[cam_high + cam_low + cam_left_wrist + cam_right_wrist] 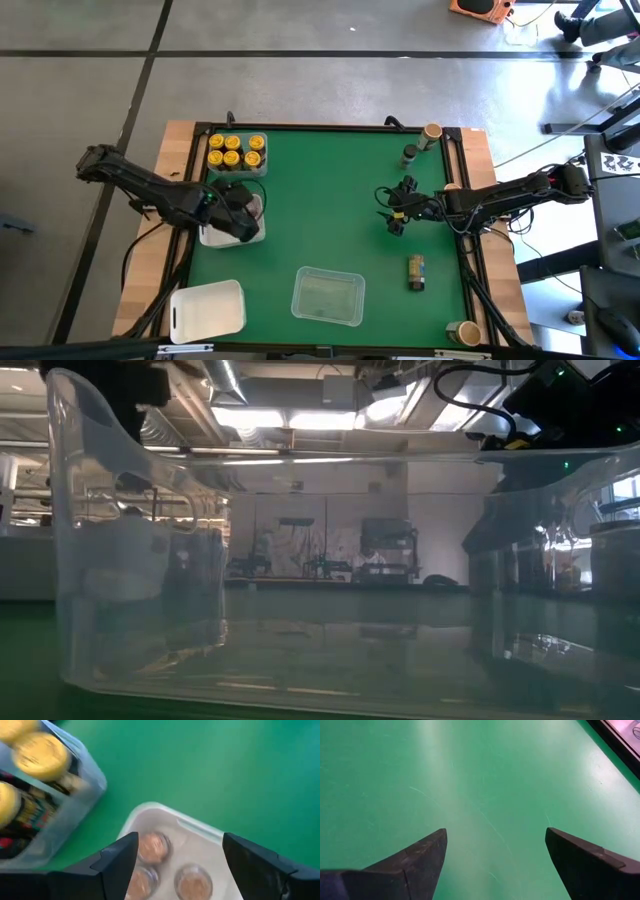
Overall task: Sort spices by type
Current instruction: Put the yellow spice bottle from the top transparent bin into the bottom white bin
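**Left gripper hangs spread over the tan-lid tray**

The left gripper [240,212] hangs at about nine o'clock on the green table [320,200], fingers spread wide with nothing between them, directly above a white tray [150,817]. In the left wrist view three tan-lidded jars [152,846] sit together in that tray, so this looks like the bin for that type. Just beyond it, toward eleven o'clock, a clear tray [237,152] holds six yellow-lidded jars [232,143] packed in two rows, evidently the yellow group.

Along the near edge lie a white lid or tray [208,308] at seven o'clock and an empty clear tray [327,296] at six, probably waiting for another type.

The right gripper [395,213] hovers at three o'clock, fingers apart over bare green, holding nothing. Five jars remain unsorted on its side: two near one o'clock [431,133], one partly under the right arm, one lying down at four [416,271], one at the five o'clock corner [462,332].
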Robot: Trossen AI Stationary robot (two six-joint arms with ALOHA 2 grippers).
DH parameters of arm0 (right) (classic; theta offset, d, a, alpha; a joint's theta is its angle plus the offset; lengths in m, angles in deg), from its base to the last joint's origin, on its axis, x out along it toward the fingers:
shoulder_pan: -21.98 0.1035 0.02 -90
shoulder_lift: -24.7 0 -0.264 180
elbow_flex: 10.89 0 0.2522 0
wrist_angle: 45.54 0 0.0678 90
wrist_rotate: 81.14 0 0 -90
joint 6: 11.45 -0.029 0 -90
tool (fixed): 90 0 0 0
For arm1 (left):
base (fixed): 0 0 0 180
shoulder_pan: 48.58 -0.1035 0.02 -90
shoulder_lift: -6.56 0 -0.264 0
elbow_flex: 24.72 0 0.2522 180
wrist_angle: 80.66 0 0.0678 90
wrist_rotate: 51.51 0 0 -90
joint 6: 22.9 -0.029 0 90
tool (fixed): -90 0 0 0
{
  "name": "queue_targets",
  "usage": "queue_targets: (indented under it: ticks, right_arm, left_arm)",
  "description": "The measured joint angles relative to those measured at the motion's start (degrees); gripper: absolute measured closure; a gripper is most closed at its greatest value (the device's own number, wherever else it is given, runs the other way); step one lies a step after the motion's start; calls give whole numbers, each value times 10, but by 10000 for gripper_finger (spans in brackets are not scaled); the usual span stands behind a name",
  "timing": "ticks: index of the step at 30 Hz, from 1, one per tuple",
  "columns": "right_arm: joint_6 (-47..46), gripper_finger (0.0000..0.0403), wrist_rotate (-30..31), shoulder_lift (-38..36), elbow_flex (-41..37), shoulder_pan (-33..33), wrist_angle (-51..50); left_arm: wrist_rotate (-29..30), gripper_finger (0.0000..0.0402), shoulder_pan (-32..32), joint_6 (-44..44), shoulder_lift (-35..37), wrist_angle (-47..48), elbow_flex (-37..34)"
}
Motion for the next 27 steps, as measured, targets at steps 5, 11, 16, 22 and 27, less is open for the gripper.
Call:
queue_targets:
  ticks: [5, 11, 16, 22, 27]
  right_arm:
    - [0, 65, 0, 0, 0, 0, 0]
    - [0, 65, 0, 0, 0, 0, 2]
    - [-5, 65, 10, 0, 0, 0, 29]
    - [3, 65, 51, 0, 0, -6, 86]
    - [4, 65, 56, 0, 0, -60, 89]
  left_arm:
    - [48, 114, -23, 20, 47, -34, 3]
    - [92, 114, -62, -40, 61, -142, 3]
    - [103, 114, -157, -46, 46, -129, 1]
    - [77, 114, -275, -71, 13, -104, 0]
    - [35, 114, -343, -106, -26, -103, 0]
